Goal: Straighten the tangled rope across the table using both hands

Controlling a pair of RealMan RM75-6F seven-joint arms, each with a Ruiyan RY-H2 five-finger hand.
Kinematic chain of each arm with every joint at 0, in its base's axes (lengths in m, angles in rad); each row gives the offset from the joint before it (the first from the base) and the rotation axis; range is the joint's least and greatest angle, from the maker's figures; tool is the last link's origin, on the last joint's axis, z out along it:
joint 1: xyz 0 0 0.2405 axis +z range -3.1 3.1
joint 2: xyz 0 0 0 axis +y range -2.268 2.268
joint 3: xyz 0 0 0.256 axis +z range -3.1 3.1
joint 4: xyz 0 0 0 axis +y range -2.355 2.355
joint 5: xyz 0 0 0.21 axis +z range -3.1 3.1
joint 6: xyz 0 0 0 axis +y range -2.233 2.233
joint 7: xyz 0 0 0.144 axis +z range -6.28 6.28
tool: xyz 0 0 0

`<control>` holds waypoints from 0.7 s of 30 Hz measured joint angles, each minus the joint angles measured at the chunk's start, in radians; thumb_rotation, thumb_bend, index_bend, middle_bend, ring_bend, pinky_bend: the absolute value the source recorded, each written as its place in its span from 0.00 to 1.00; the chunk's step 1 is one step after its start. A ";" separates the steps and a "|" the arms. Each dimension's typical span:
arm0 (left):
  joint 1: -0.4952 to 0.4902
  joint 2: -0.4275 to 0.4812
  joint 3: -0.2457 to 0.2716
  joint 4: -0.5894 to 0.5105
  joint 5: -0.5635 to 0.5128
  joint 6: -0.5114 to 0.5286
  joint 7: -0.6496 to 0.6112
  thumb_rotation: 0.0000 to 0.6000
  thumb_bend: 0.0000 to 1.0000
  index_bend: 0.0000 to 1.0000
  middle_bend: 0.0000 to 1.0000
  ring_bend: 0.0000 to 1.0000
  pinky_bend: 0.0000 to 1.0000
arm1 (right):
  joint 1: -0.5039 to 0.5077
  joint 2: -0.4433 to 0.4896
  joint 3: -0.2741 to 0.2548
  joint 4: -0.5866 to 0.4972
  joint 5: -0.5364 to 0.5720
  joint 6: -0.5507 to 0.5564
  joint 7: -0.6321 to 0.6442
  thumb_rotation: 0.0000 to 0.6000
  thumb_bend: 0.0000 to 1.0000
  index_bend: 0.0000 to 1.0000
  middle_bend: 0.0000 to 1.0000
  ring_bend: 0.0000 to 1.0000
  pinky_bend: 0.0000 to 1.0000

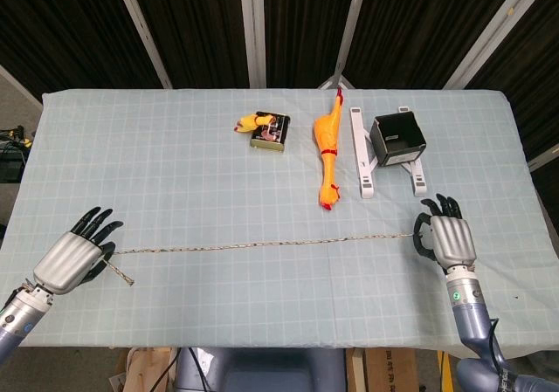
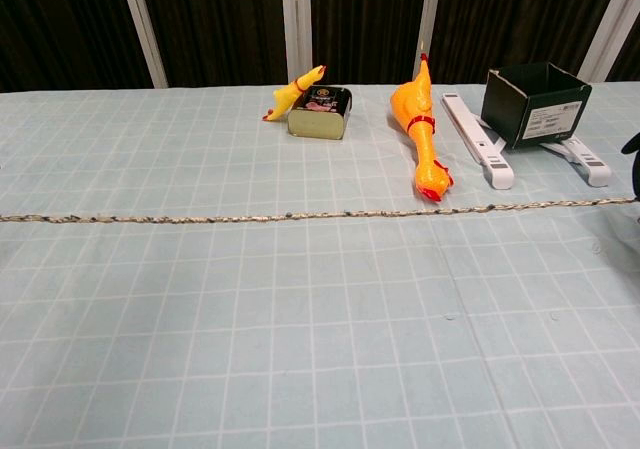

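Pale blue checked tablecloth [image 1: 218, 182] over the whole table, dark slatted panels with white struts behind. Nearest the robot, stretched in one thin, nearly straight line from side to side: the rope [image 1: 262, 244], held taut above the cloth, running almost edge to edge in the chest view. At its left end, left hand [image 1: 74, 257] low over the cloth, back of the hand up, dark fingers [image 1: 98, 224] fanned forward and slightly apart, rope passing under the hand with a short loose tail [image 1: 120, 274] angling out toward the near edge; hold hidden beneath the palm, so cannot tell how the fingers close on it. At the other end, right hand [image 1: 445, 237], back up, fingertips curled down where the rope end arrives, looks pinched there though the contact itself sits under the hand; only a dark sliver of that hand at the chest view's right border. Further back, just beyond the rope: large orange rubber chicken [image 1: 327, 154] lying lengthwise, head toward the rope and close to it, apart from it in the head view. Beside it, white folding stand [image 1: 363, 153] with black open box [image 1: 396, 139] resting on it. Left of those, small tin [image 1: 270, 133] with a little yellow rubber chicken [image 1: 247, 123] tucked against it.
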 measured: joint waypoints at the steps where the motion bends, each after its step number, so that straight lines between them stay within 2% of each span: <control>1: -0.002 -0.004 0.000 0.003 0.000 -0.006 0.004 1.00 0.53 0.64 0.17 0.00 0.00 | 0.000 -0.002 -0.001 0.002 0.000 -0.001 0.000 1.00 0.49 0.63 0.22 0.01 0.00; 21: -0.065 -0.071 -0.009 0.050 -0.002 -0.124 0.130 1.00 0.53 0.64 0.17 0.00 0.00 | -0.007 -0.031 -0.002 0.066 0.023 -0.024 -0.003 1.00 0.49 0.63 0.22 0.01 0.00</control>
